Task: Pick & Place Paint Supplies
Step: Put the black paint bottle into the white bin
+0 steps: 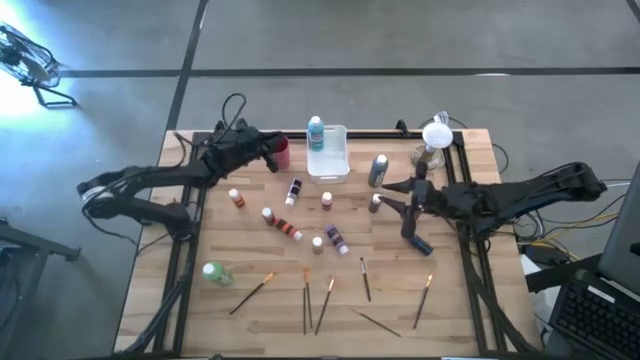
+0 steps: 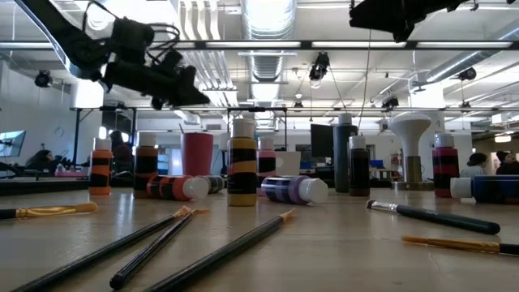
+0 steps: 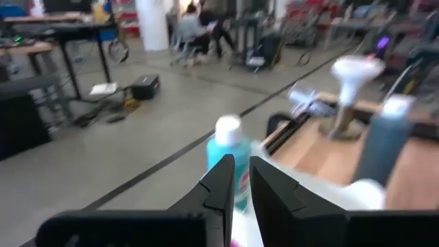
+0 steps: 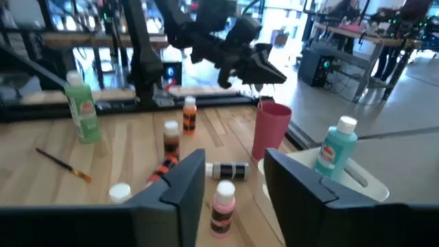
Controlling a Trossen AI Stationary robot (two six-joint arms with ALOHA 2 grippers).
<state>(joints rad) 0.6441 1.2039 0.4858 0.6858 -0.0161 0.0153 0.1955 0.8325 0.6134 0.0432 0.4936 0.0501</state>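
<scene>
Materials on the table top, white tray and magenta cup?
Table top: looks like wood, pale planks with visible grain and seams, matte. White tray: probably plastic, milky and slightly translucent with rounded rim. Magenta cup: likely plastic, smooth uniform colour with a soft sheen; cannot rule out coated metal.

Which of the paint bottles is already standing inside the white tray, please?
The teal bottle with a white cap stands upright in the tray, at its left end beside the magenta cup. All other bottles are on the bare tabletop.
</scene>
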